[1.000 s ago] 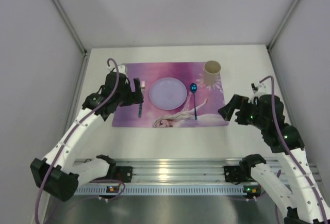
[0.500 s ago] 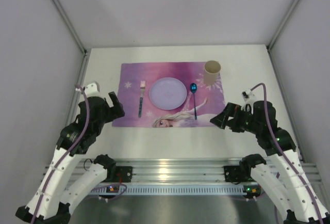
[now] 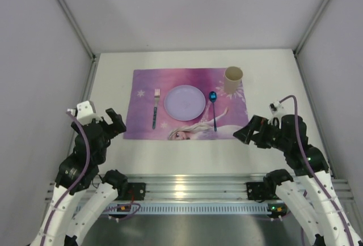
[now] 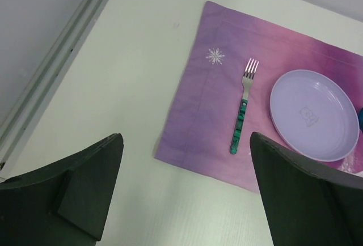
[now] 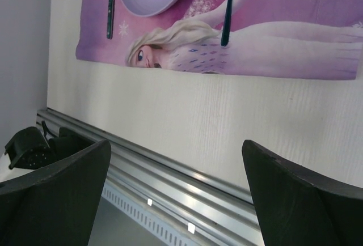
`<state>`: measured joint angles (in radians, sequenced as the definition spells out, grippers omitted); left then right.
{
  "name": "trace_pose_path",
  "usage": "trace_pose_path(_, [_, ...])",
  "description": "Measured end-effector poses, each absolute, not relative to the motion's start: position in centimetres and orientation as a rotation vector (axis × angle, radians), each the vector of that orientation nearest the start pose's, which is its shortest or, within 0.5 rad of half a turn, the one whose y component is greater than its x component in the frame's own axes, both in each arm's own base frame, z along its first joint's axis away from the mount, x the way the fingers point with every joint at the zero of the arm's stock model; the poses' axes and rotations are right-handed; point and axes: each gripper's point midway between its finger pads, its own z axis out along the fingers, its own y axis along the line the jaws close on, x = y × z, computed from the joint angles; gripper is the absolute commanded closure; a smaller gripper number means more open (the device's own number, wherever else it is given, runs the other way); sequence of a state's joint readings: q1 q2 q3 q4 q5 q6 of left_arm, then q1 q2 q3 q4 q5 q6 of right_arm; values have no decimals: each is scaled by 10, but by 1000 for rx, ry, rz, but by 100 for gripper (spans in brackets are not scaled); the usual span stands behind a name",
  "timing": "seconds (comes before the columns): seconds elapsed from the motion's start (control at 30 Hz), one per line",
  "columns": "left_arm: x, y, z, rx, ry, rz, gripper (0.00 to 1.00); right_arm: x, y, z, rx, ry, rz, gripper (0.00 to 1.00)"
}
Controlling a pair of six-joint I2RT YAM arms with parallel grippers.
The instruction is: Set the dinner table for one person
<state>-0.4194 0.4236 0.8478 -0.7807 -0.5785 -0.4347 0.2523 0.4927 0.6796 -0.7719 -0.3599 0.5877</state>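
Looking across the white counter, I see a pink-purple placemat with a cartoon princess on its near half, lying flat. On the mat a lilac plate sits in the middle. A fork with a green handle lies just to its left and a blue spoon just to its right, neither touching it. A beige cup stands upright at the mat's far right corner. The left end effector hangs off the mat's near left corner, its jaws spread wide and holding nothing. The right end effector hangs by the mat's near right corner, jaws likewise wide apart and empty. A ribbed aluminium rail runs along the counter's near edge, by the arm bases.
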Motion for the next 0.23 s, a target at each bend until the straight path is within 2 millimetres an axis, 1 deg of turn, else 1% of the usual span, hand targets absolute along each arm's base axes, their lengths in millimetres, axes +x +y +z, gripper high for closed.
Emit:
trace_pose_path(0.13, [204, 3, 269, -385, 1790, -7, 2, 163, 128, 187, 160, 2237, 856, 0])
trace_pose_path(0.23, [210, 4, 268, -380, 1780, 14, 1, 163, 128, 188, 157, 2233, 857, 0])
